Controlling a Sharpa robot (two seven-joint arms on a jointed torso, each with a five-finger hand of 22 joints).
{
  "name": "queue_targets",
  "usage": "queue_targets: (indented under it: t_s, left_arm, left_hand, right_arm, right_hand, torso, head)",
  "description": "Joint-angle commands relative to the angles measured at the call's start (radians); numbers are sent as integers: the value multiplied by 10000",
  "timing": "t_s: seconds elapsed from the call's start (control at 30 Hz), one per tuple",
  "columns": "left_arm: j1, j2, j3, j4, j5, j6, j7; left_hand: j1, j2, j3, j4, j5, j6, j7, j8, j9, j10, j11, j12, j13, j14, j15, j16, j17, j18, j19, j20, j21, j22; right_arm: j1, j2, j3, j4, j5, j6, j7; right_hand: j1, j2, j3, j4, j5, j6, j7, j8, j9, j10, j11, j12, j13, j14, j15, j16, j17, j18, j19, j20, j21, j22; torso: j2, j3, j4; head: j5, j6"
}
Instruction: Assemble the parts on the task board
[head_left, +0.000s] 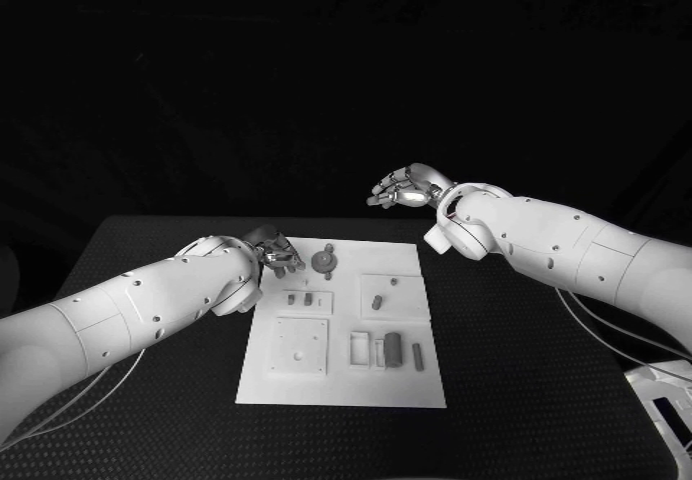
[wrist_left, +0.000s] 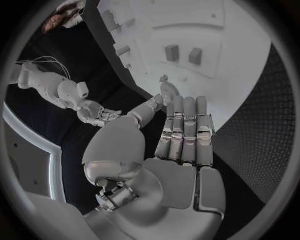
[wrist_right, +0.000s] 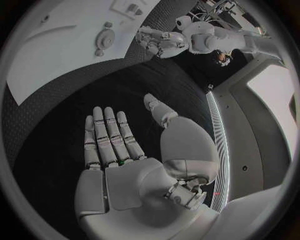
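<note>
The white task board (head_left: 343, 385) lies mid-table. On it are a round grey part (head_left: 326, 262), small pegs (head_left: 300, 297) (head_left: 378, 301) and longer parts (head_left: 392, 349) at its near right. My left hand (head_left: 271, 250) hovers at the board's far left corner, beside the round part. Its fingers (wrist_left: 184, 130) are straight and hold nothing, above the board's edge (wrist_left: 250, 75), with two small blocks (wrist_left: 172, 52) beyond them. My right hand (head_left: 404, 187) is raised past the board's far edge. Its palm (wrist_right: 122, 165) is flat and empty over the dark space past the table's far edge, and the board (wrist_right: 50, 55) with the round part (wrist_right: 105, 37) lies ahead of it.
A square plate (head_left: 300, 347) sits in the board's near left section. Black table surrounds the board on all sides. Cables trail at the table's right edge (head_left: 649, 350). Each wrist view shows the other hand, the right (wrist_left: 97, 114) and the left (wrist_right: 156, 42).
</note>
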Motion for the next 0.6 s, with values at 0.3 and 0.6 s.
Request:
queue_targets:
  t_s: [0.3,0.6]
  left_arm:
    - [22,807,-43,-649,-3452,-605,2084]
    - [7,1261,-121,-1089,-5416,-798,2282]
  left_hand:
    - [1107,-623,-454,-29,-14,-285,74,-217,-482,-125,318,-919,-749,135,305,-758,-321,-14,45,355,-616,-461]
    - [1475,-816,-542,-19,-17,-469,-17,-399,-752,-157,449,-1435,-1097,366,221,-662,-205,18,314,295,-676,-498]
  right_arm:
    - [-2,157,4,-108,1,71,136]
    - [-1,261,5,-192,1,51,143]
  right_hand:
    - [27,22,-52,9,-17,-82,509,72,-15,78,-25,-51,4,-64,-27,-63,-19,-183,68,-6,-50,24]
    - [30,28,-51,10,-17,-82,509,73,-16,82,-24,-56,4,-63,-28,-61,-23,-184,70,-6,-53,29]
  torso:
    - [4,0,-1]
    - [12,-2,-7]
  head:
    - [-50,122]
    - [-85,171]
